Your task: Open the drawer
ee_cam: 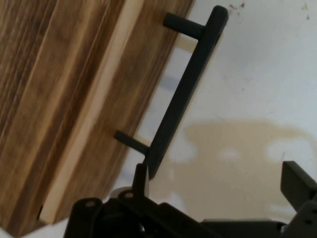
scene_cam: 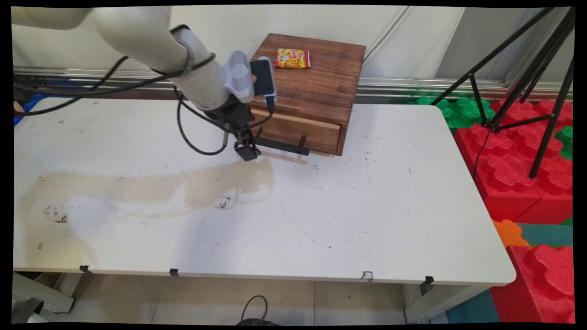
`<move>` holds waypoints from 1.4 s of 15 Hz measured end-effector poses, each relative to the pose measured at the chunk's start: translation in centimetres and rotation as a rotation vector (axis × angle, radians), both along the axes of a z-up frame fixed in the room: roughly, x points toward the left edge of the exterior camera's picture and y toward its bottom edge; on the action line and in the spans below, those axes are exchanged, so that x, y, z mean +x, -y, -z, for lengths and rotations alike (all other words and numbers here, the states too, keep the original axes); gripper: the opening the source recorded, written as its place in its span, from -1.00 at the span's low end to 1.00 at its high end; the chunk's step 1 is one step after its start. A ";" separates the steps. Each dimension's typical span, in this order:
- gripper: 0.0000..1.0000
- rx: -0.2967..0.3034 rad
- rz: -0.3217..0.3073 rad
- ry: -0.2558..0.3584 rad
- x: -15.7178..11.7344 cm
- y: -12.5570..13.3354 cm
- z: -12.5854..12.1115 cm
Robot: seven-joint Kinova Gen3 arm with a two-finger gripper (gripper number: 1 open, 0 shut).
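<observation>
- White tabletop (scene_cam: 348, 215), scuffed, with the arm's broad tan shadow from 9 o'clock toward centre; pale wall and a metal rail behind it. Red and green foam blocks (scene_cam: 509, 160) and a black tripod (scene_cam: 541, 91) on the floor at 3 o'clock.
- One wooden drawer box (scene_cam: 316, 78) stands at 12 o'clock on the tabletop, dark stained top, lighter drawer front (scene_cam: 298, 130) facing the near side. Drawer looks shut or nearly so.
- One black bar handle (scene_cam: 284, 145) on that drawer front, carried on two short posts; in the hand view it runs diagonally (ee_cam: 183, 94), standing clear of the wood.
- One yellow snack packet (scene_cam: 293, 58) lies flat on the box top, toward its back edge.
- One hand (scene_cam: 246, 149), at the handle's left end, well clear of the tabletop. In the hand view one finger (ee_cam: 141, 178) sits right at the bar's lower end and the other (ee_cam: 297, 181) is well off to the side, so the hand is spread, pinching nothing. Contact with the bar: cannot tell.
- Handling judgement: the bar looks rigid and smooth, thin enough to close on across its middle, between the posts. Box looks solid and heavy enough to stay put. Packet looks light, crinkly, soft; take by its edges.
</observation>
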State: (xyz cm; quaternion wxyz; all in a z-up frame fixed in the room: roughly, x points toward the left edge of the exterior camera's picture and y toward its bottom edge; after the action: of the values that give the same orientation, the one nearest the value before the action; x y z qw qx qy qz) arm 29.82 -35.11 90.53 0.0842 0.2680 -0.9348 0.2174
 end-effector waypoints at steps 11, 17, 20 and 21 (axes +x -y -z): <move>1.00 0.046 0.111 0.019 -1.8 6.3 6.0; 1.00 0.072 0.139 0.009 -2.4 7.7 8.4; 1.00 0.089 0.145 0.004 -2.7 7.9 9.3; 1.00 0.094 0.145 0.003 -2.8 7.9 9.5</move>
State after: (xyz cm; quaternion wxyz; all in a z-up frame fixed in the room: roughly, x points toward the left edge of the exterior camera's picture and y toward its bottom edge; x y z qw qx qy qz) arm 27.02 -43.01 81.06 0.0859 0.2029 -0.9610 0.1670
